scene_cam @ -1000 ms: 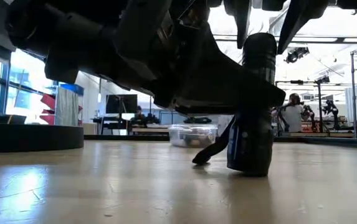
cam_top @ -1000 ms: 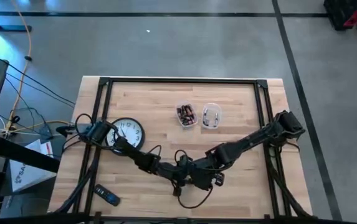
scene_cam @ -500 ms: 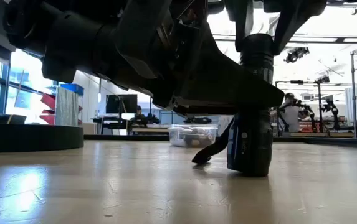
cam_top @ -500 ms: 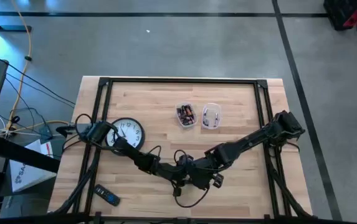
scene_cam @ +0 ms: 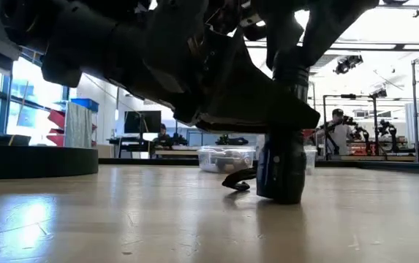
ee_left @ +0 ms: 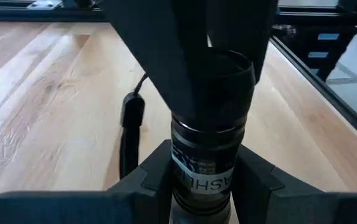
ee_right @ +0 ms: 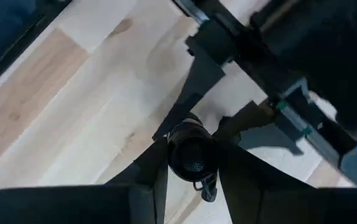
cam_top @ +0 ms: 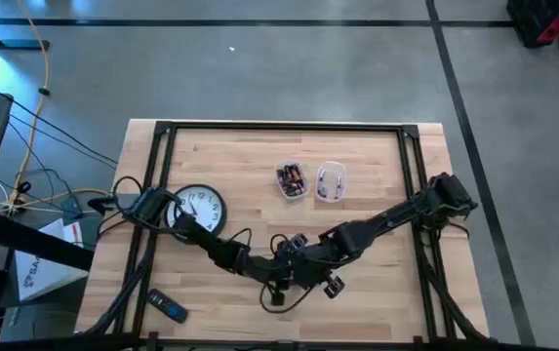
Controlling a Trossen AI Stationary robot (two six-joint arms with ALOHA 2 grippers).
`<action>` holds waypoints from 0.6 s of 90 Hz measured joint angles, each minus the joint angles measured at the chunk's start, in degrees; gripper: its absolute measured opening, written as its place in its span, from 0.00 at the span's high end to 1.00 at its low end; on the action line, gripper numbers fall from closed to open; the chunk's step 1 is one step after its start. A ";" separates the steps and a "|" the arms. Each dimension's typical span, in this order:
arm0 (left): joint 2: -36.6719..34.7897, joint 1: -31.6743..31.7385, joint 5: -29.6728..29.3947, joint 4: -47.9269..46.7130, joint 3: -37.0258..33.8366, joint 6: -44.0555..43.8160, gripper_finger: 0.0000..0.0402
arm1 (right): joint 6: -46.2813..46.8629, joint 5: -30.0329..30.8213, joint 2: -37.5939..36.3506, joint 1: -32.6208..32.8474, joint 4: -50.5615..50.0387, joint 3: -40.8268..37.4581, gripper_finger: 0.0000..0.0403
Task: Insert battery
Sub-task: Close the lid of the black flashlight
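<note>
A pale wooden table (cam_top: 240, 166) sits on a grey floor. Low in the middle of the high view, both claws meet on a black flashlight (scene_cam: 281, 161) standing upright on the wood. The left gripper (ee_left: 204, 177) clamps its lower barrel, fingers pressed to both sides. The right gripper (ee_right: 191, 163) closes on its top end from above. A black wrist strap (ee_left: 130, 134) trails beside it.

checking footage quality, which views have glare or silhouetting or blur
Low view: bright windows and ceiling behind leave both arms and the upright flashlight as dark silhouettes, with sheen on the table. Left wrist view: the nearest fingers look soft. High view: evenly lit.
</note>
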 joint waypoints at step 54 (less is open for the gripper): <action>0.00 0.33 -13.19 -1.20 -0.06 -3.12 0.77 | 36.51 6.37 0.09 -3.41 -1.17 -0.11 0.77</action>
